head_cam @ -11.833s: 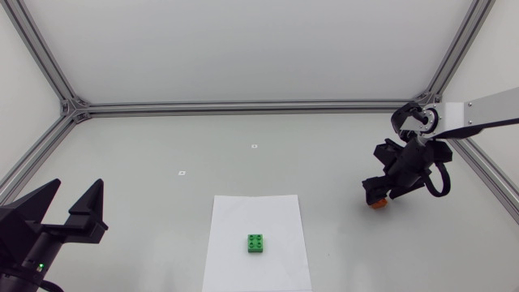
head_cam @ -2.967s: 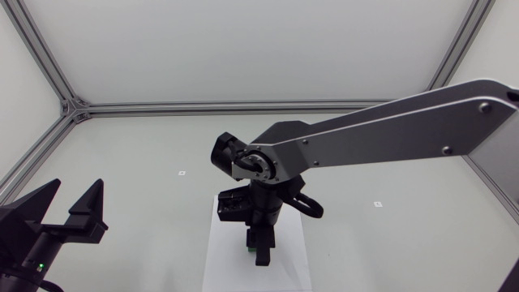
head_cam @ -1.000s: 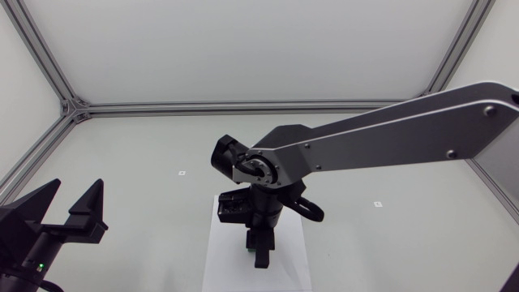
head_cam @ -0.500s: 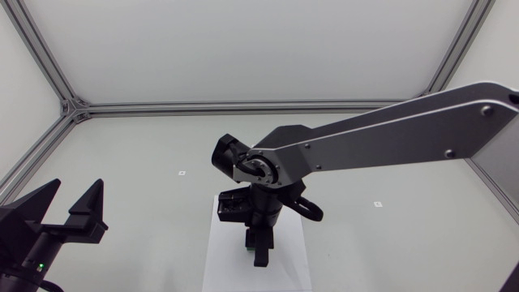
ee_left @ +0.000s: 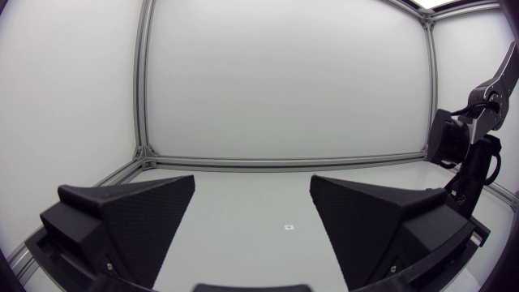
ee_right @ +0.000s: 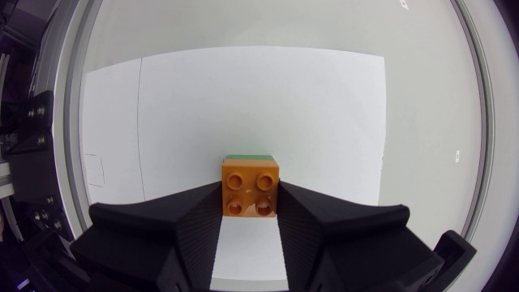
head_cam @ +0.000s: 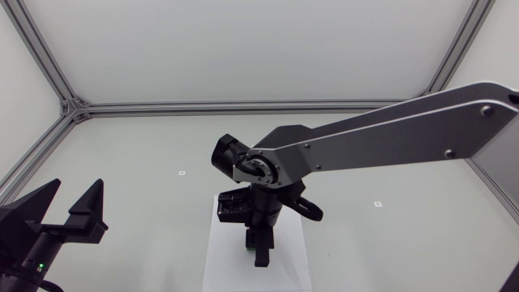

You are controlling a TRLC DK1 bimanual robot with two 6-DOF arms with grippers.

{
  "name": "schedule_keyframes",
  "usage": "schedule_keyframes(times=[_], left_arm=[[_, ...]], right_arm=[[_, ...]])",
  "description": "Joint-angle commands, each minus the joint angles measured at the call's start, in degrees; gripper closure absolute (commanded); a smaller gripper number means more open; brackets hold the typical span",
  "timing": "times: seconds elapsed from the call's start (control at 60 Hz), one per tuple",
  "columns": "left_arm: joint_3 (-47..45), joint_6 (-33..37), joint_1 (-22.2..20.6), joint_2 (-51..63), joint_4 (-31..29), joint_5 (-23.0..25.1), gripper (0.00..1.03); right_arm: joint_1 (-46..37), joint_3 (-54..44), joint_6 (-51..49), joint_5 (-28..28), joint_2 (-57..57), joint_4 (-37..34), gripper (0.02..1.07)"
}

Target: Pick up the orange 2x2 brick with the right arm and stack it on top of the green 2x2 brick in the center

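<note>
In the right wrist view the orange 2x2 brick (ee_right: 250, 188) sits studs up between the fingers of my right gripper (ee_right: 250, 196), which is shut on it from both sides. Just past the orange brick shows a thin strip of the green 2x2 brick (ee_right: 248, 157), directly under it. In the head view my right arm comes in from the right, and its gripper (head_cam: 261, 247) points down over the white paper (head_cam: 217, 261), hiding the orange brick and most of the green one. My left gripper (head_cam: 71, 212) stands open at the near left, with nothing between its fingers (ee_left: 130, 219).
The white paper (ee_right: 203, 105) lies flat on the grey table at centre front. Aluminium frame rails (head_cam: 243, 106) border the table at the back and sides. Small white markers (head_cam: 182, 173) dot the surface. My right arm (ee_left: 470, 162) shows beside the left gripper's view.
The right arm has carried the orange brick from the table's right side to the paper, over the green brick. Over the last second nothing visibly moves. The left arm stays put.
</note>
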Motion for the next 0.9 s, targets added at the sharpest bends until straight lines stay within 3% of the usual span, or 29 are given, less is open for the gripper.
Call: schedule_keyframes(times=[0.0,0.883], left_arm=[[-2.3,0.3,0.0,-0.2,-0.6,0.2,0.04],[-2.3,0.3,0.0,-0.2,-0.6,0.2,0.04]], right_arm=[[0.4,-3.7,-1.4,1.7,5.0,-1.2,1.01],[0.3,-1.5,-3.2,1.6,5.7,-5.2,1.01]])
